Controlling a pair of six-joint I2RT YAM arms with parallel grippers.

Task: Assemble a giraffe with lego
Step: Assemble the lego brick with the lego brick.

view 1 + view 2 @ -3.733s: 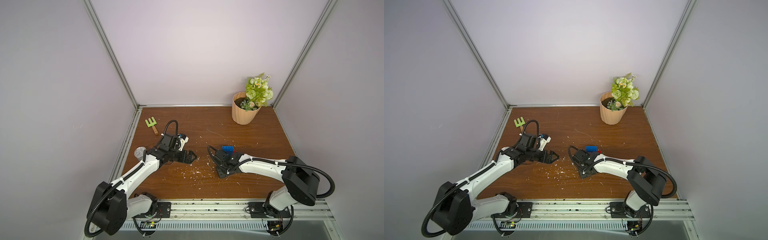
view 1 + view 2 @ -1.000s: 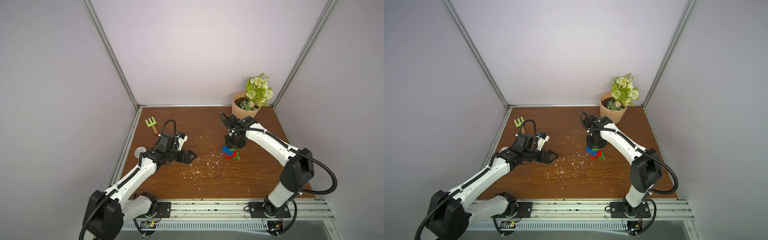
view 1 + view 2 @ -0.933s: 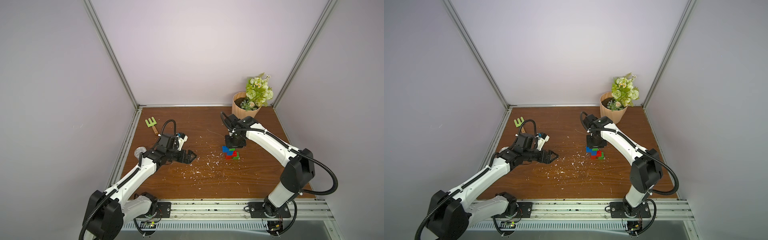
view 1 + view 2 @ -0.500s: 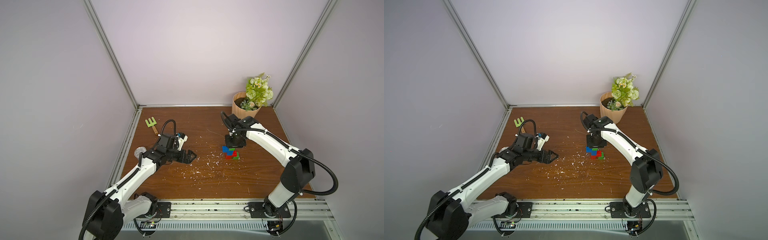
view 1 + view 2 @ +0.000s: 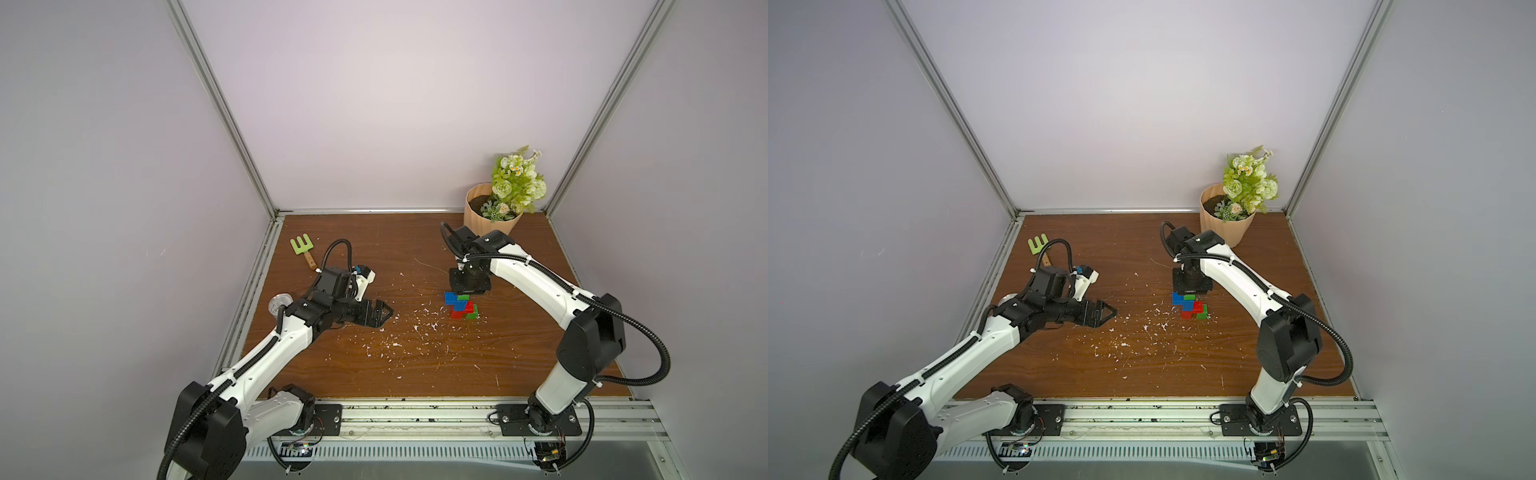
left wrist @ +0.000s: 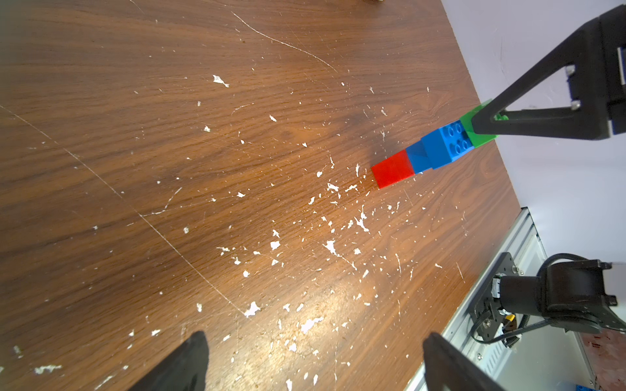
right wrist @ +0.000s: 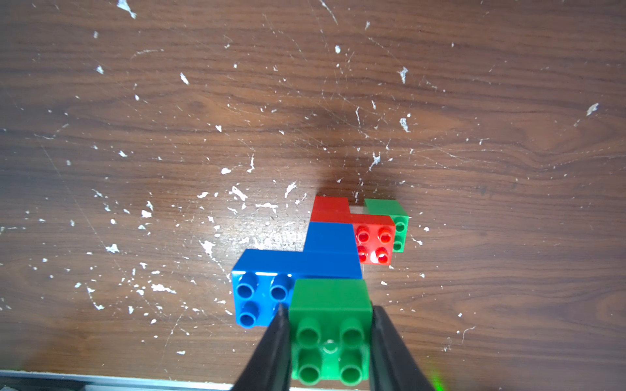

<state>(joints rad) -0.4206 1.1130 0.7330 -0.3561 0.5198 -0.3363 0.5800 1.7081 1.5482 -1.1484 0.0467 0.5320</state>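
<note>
Brown wooden table [image 5: 415,365], flecked with white chips [image 5: 415,328], carries the giraffe [image 5: 460,306] upright a little right of its middle, on red and green legs. From straight above, the right gripper [image 7: 330,325] is clenched on the green brick [image 7: 330,298] crowning the blue head, probably to press its studs home squarely without tipping the figure. Well apart, the left gripper [image 6: 315,365] hangs with jaws spread and empty, likely to leave room.

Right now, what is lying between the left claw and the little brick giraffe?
Nothing but wooden table strewn with small white flecks separates the left claw from the giraffe, as both top views show.
</note>
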